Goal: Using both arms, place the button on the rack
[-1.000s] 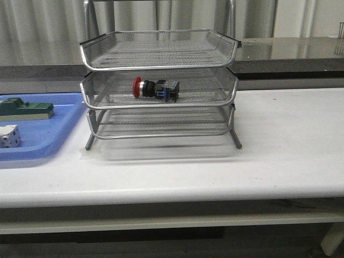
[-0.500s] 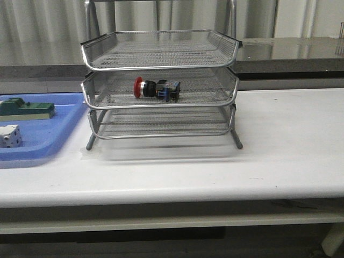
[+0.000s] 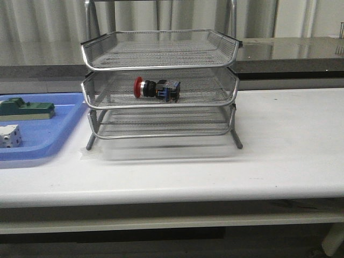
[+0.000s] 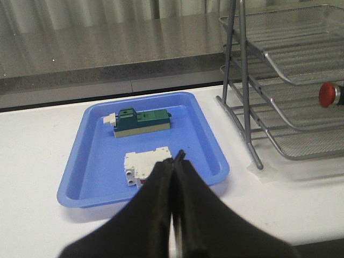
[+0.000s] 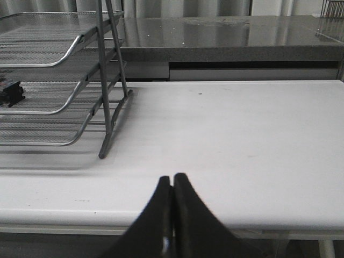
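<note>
The button, with red head and blue-and-black block, lies on its side in the middle tray of the silver wire rack. Its red head shows in the left wrist view, and its black end shows in the right wrist view. The rack also shows in the left wrist view and in the right wrist view. My left gripper is shut and empty, well above the near edge of the blue tray. My right gripper is shut and empty, over the table's front edge. Neither arm shows in the front view.
A flat blue tray lies left of the rack and holds a green block and a white boxy switch. They also show in the left wrist view: tray, green block, switch. A grey counter runs behind the table.
The rack is still in the same place with the button in it. Nothing on the table has moved.
</note>
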Controlling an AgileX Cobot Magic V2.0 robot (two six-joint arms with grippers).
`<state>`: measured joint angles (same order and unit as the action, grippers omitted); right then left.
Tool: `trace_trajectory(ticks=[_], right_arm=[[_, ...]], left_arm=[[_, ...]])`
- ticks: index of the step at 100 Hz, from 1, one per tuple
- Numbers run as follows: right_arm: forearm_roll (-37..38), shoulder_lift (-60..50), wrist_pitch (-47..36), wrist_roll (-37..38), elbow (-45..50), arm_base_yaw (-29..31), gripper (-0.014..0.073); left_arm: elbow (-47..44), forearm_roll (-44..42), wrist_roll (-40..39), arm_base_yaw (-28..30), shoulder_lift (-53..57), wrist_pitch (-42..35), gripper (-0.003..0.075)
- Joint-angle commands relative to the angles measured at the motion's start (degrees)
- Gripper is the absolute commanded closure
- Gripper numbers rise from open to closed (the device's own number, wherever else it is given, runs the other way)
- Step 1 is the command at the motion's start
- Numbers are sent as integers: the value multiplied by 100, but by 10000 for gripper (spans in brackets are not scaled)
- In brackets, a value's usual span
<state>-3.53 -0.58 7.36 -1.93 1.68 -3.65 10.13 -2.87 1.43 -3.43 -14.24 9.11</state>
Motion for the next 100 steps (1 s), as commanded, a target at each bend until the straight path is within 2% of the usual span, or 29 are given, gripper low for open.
trace_trajectory(ticks=[1,26,42,51,100], right_arm=[[72,-92,-448,5,-117,52,654],[72,-92,-448,5,-117,52,654],[72,-92,-448,5,-117,52,654],[72,-92,-448,5,-117,52,654],[72,-92,-454,5,-117,52,654]], left_arm=[[-150,-88,-58,17,285,-601,741],[-865,-89,-72,26,1226,-615,741],[-1170,-526,-727,26,1643,-664,741],[-1315,-526,-767,26,1631,-831,741],[-1315,-484,-767,26,1631,-742,741]])
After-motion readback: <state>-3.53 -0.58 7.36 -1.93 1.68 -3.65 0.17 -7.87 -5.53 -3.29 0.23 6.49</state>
